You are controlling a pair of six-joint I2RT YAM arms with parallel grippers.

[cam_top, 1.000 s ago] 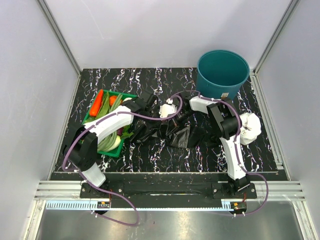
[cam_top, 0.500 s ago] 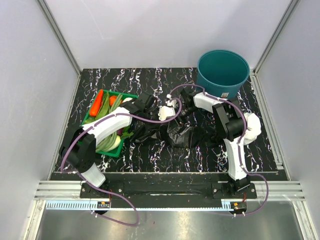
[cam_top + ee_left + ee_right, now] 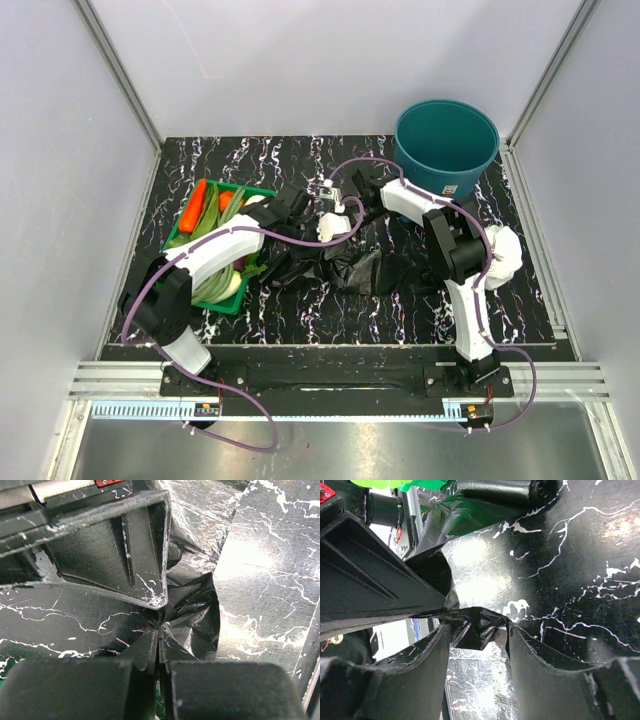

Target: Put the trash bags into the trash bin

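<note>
Top view: left arm (image 3: 215, 250) hides pt of green tray (image 3: 240, 186); trash bags (image 3: 355, 272) one black heap, can't tell apart.

nothing is readable; the sticker (image 3: 449, 190) on the trash bin (image 3: 446, 150) is too small.

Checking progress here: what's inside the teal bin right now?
The trash bin shows only bare teal wall and floor, no black film. The trash bags lie crumpled on the table outside it. The floor just behind its near rim is hidden.

Black marbled table (image 3: 300, 160) bears trash bin (image 3: 445, 150), tray (image 3: 245, 188), trash bags (image 3: 355, 270).
</note>
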